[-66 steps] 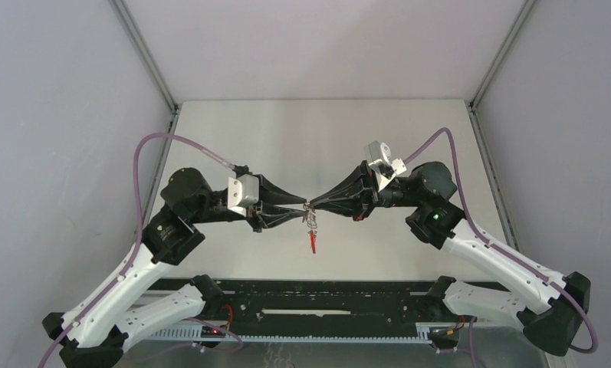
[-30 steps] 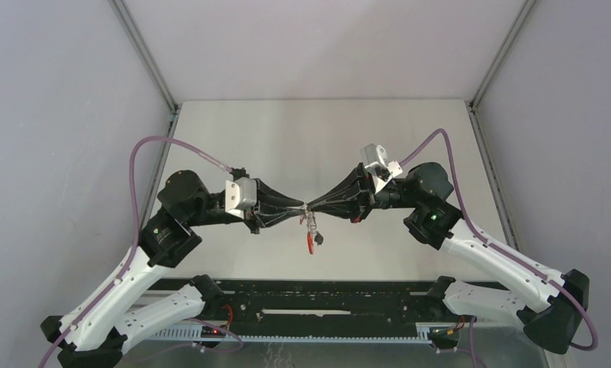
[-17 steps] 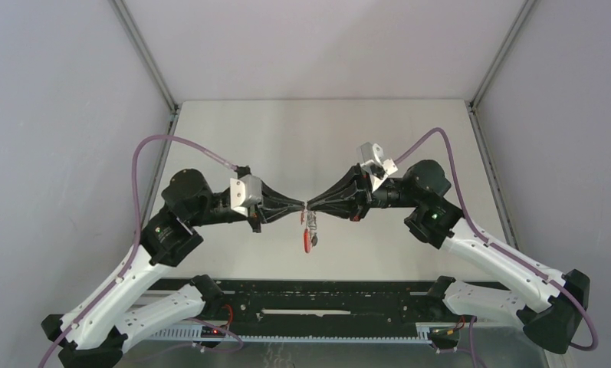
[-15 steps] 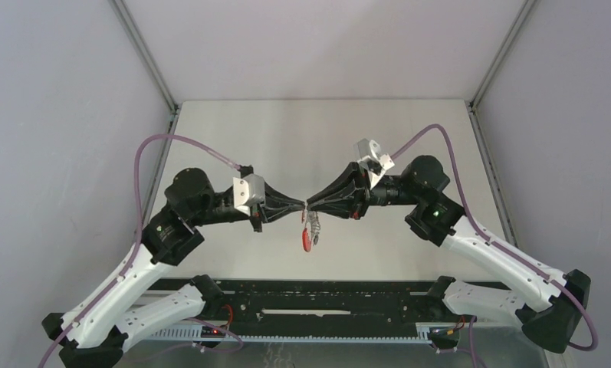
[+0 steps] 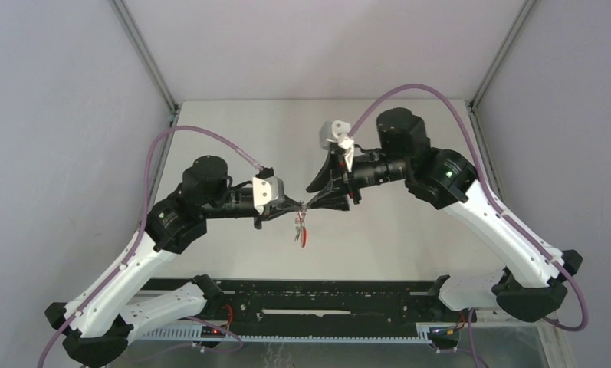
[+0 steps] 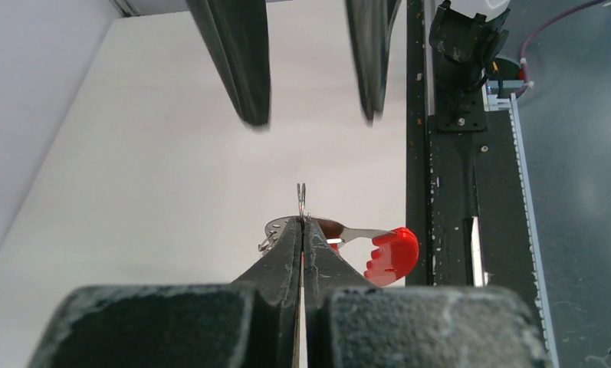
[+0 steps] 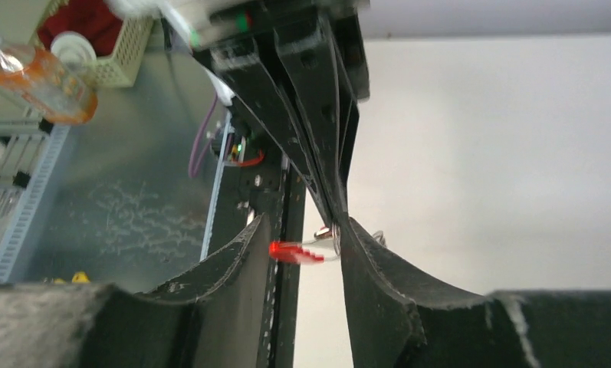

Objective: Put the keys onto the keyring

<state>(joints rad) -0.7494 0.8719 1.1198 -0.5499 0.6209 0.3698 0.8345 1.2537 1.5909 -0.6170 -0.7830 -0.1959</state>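
Note:
My left gripper (image 6: 303, 222) is shut on the keyring (image 6: 302, 195), a thin metal loop seen edge-on that sticks out past the tips. Below them hangs a key (image 6: 356, 231) with a red tag (image 6: 392, 253). In the top view the bundle (image 5: 300, 231) dangles above the table from the left gripper (image 5: 303, 208). My right gripper (image 5: 310, 198) is open just beyond it. Its two fingers (image 6: 244, 69) stand apart and touch nothing. In the right wrist view the red tag (image 7: 296, 251) shows between my open right gripper's (image 7: 302, 234) fingers, beside the left gripper's tips (image 7: 329, 199).
The pale table (image 5: 233, 138) lies below both arms, with grey walls on three sides. A black rail (image 5: 317, 295) with the arm bases runs along the near edge. Off the table, the right wrist view shows a bottle (image 7: 37, 73) and a basket (image 7: 126, 54).
The right gripper has opened and let go of the bundle, and has turned almost on the spot. The left gripper closed on the ring and shifted slightly right; the keys now hang from it alone.

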